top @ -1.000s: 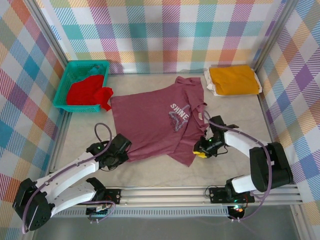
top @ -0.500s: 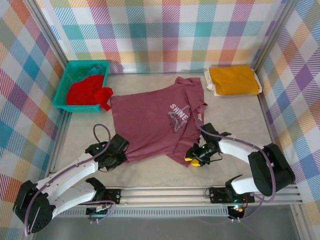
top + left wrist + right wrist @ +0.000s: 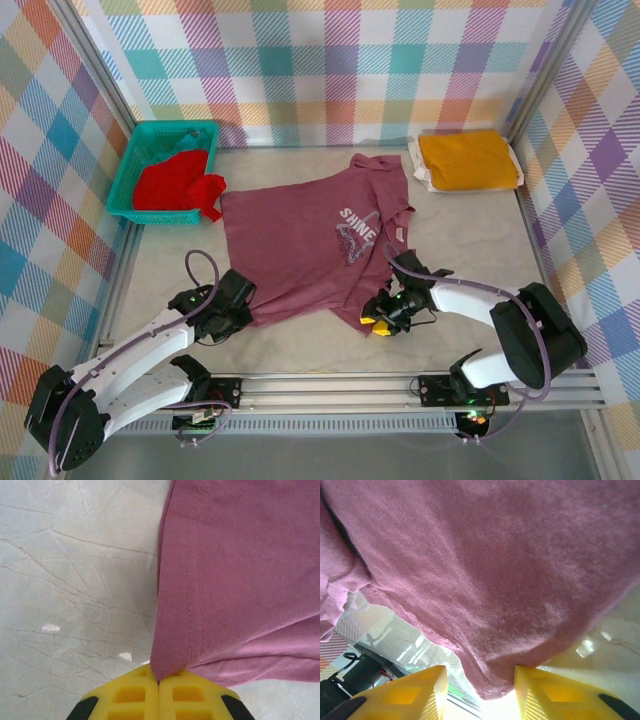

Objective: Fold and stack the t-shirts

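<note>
The maroon t-shirt [image 3: 300, 240] lies spread on the table with its whitish chest print facing up. My left gripper [image 3: 245, 312] is at the shirt's near left corner. In the left wrist view the yellow fingertips [image 3: 159, 677] are shut on the hemmed corner of the maroon t-shirt [image 3: 240, 570]. My right gripper [image 3: 375, 322] is at the shirt's near right corner. Its jaws [image 3: 480, 680] stand apart, and the maroon cloth [image 3: 495, 555] hangs down between them. The yellow-orange t-shirt [image 3: 467, 158] lies folded at the back right. The red t-shirt [image 3: 178, 185] is bunched in the basket.
The teal basket [image 3: 150, 135] stands at the back left against the wall. A whitish folded cloth [image 3: 418, 165] lies under the yellow-orange t-shirt. Metal frame rails [image 3: 400, 385] run along the table's near edge, and checked walls close in the other sides.
My right gripper has slid left and nearer along the shirt's near right edge to its corner, and its jaws have spread wider. The left gripper has held still on the hem.
</note>
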Controlling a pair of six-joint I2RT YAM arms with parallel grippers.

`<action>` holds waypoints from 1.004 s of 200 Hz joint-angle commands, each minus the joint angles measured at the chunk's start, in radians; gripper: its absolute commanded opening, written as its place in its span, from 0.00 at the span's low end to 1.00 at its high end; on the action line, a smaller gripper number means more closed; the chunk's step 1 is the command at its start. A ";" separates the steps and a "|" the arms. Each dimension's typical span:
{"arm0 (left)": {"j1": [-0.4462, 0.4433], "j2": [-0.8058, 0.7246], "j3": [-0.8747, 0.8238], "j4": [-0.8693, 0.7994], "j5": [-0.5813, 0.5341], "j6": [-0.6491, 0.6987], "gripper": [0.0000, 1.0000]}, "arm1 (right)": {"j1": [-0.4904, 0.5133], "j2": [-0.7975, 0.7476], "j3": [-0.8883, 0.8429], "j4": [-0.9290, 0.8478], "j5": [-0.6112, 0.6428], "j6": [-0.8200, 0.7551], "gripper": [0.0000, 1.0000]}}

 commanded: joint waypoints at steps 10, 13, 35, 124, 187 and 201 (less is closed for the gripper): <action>0.016 -0.027 -0.011 -0.001 0.003 0.023 0.00 | 0.038 -0.040 -0.036 -0.060 0.006 0.051 0.46; 0.016 -0.026 -0.012 0.000 0.003 0.024 0.00 | 0.038 -0.043 -0.039 -0.062 0.006 0.051 0.46; 0.018 -0.019 -0.015 0.016 0.008 0.027 0.00 | 0.040 -0.057 -0.044 -0.070 0.005 0.056 0.46; 0.026 -0.053 -0.043 0.036 0.003 0.029 0.00 | 0.074 -0.010 -0.054 -0.022 0.046 0.082 0.37; 0.077 -0.110 -0.045 0.008 -0.020 0.042 0.00 | 0.008 -0.031 -0.015 -0.155 0.222 -0.005 0.00; 0.109 -0.127 -0.047 0.005 -0.016 0.053 0.00 | -0.043 -0.074 -0.001 -0.214 0.254 -0.051 0.00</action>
